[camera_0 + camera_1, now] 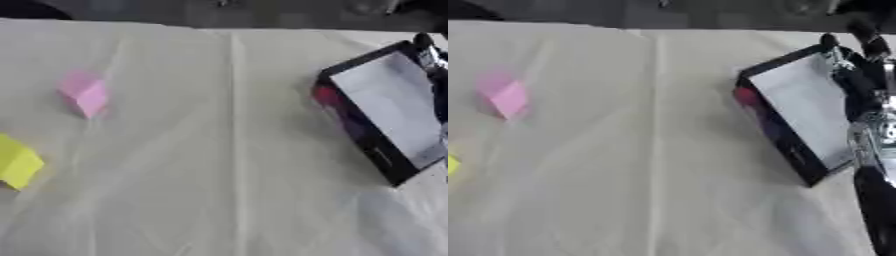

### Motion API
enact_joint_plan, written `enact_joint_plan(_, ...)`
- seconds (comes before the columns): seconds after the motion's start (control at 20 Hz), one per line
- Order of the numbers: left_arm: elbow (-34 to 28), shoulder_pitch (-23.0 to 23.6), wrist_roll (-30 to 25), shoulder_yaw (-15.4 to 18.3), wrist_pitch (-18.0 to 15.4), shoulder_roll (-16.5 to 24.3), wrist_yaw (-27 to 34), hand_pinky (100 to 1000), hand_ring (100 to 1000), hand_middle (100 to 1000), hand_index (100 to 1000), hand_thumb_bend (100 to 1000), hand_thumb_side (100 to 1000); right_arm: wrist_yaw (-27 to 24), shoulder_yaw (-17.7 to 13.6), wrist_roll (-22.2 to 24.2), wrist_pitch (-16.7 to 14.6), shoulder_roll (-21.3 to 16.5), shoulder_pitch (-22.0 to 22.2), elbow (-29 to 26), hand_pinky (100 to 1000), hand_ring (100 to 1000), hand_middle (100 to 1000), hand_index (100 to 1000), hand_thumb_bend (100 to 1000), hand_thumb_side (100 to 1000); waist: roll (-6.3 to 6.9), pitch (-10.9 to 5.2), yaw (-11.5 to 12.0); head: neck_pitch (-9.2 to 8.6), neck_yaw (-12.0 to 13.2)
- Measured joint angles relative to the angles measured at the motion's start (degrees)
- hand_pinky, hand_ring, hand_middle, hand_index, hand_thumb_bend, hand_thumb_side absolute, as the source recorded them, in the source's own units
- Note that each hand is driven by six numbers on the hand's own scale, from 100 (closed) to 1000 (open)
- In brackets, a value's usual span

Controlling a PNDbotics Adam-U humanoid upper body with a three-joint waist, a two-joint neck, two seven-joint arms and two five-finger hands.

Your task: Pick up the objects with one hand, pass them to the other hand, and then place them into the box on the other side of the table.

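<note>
The right hand [859, 85] comes in from about four o'clock and lies along the far right side of the box [798, 110]; its dark fingers [872, 47] reach up past the box's top corner, but whether they are spread or curled cannot be told. The left hand shows in neither view.

In the left eye view the box sits at about three o'clock on the pale cloth-covered table [227, 165], tilted askew, with a dark rim, a light grey inside and a red patch on its left outer wall. A pink block [85, 93] lies at about ten o'clock, well apart from the box. A yellow block [16, 162] lies at about eight o'clock at the left edge, below the pink one and apart from it. Only a sliver of the hand shows at the right edge.

In the right eye view the hand and the forearm below it run down the right edge, just beside the box. The pink block again sits at ten o'clock; only a corner of the yellow block shows at nine o'clock.
</note>
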Motion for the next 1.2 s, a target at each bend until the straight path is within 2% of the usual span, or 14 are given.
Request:
enact_joint_plan(0.2,-0.01,-0.04,0.20,0.00,-0.16,0.00,0.00,751,246,672,322,677,568,0.00,0.00,0.00,0.00,-0.01,0.00,-0.02,791,677,909,884,388,226,0.00,0.00,0.00,0.00,0.79)
enact_joint_plan(0.35,-0.11,-0.10,0.26,0.01,-0.18,0.00,-0.07,756,289,678,330,678,566,0.00,0.00,0.00,0.00,-0.01,-0.02,-0.27,791,677,909,884,400,220,0.00,0.00,-0.01,0.02,1.72)
enact_joint_plan(0.45,-0.29,-0.22,0.42,0.04,-0.22,0.00,-0.20,762,362,683,380,679,566,0.00,0.00,0.00,0.00,-0.05,-0.11,-0.36,790,678,910,884,405,213,0.00,0.00,-0.01,0.03,2.06)
enact_joint_plan(0.65,-0.32,-0.51,0.73,0.31,-0.12,0.28,-0.47,766,430,678,430,674,566,0.00,0.01,0.02,0.02,-0.59,-0.28,-0.73,788,678,910,883,410,206,0.00,0.00,-0.03,0.03,2.51)
enact_joint_plan(0.8,-0.33,-0.86,0.89,0.35,0.05,1.82,-0.94,780,510,616,472,672,566,0.00,0.01,0.06,0.06,-1.00,-0.26,-1.04,789,678,910,882,411,202,0.02,0.00,-0.01,0.03,2.54)
enact_joint_plan(0.95,-0.30,-1.60,0.91,0.34,0.46,4.21,-1.54,822,565,614,510,677,567,0.02,0.00,0.12,0.12,-1.22,-0.23,-1.12,789,678,910,883,414,199,0.02,0.00,0.06,0.04,2.54)
enact_joint_plan(1.1,0.09,-2.64,0.64,0.16,1.38,7.35,-2.47,821,552,619,561,665,566,0.03,0.00,0.13,0.14,-1.73,-0.06,-1.49,790,678,910,883,416,196,0.02,0.00,0.17,0.04,2.54)
enact_joint_plan(1.2,0.76,-3.69,-0.31,-0.45,2.30,9.87,-2.96,799,532,655,626,672,556,0.03,0.02,0.17,0.16,-2.05,0.15,-1.77,790,678,910,883,416,195,0.03,0.00,0.34,0.04,2.60)
